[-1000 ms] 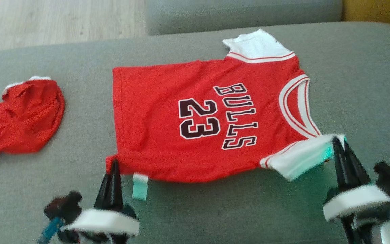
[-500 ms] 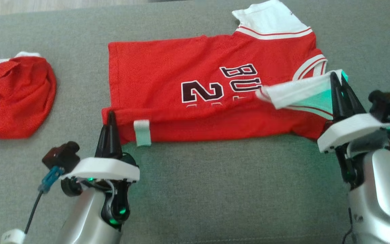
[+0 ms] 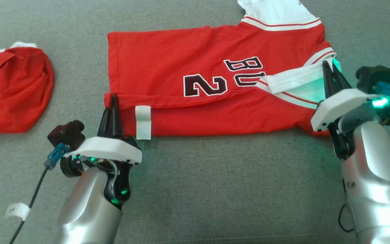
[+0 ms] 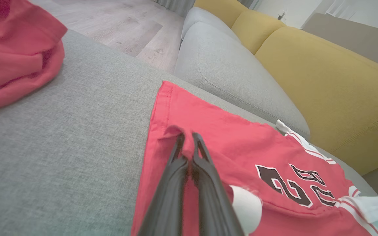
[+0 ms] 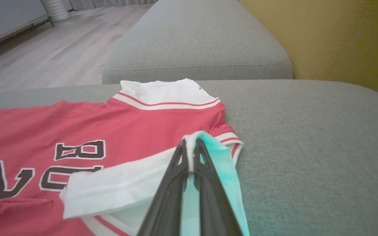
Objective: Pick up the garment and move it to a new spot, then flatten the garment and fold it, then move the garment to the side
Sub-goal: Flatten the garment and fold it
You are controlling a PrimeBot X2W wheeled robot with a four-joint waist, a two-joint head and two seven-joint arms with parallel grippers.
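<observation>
On the grey sofa cushion (image 3: 215,189), the garment (image 3: 181,67) lies half folded. Its near edge has been carried toward the cushion's back and over its own body, so the print that read 23 and BULLS a second ago now shows only a 2 and part of the letters. The left end effector (image 3: 113,101) is pinched on the hem corner and the right end effector (image 3: 328,69) on the white sleeve (image 3: 289,83). The fold seems almost laid. The camera has tipped downward too.
</observation>
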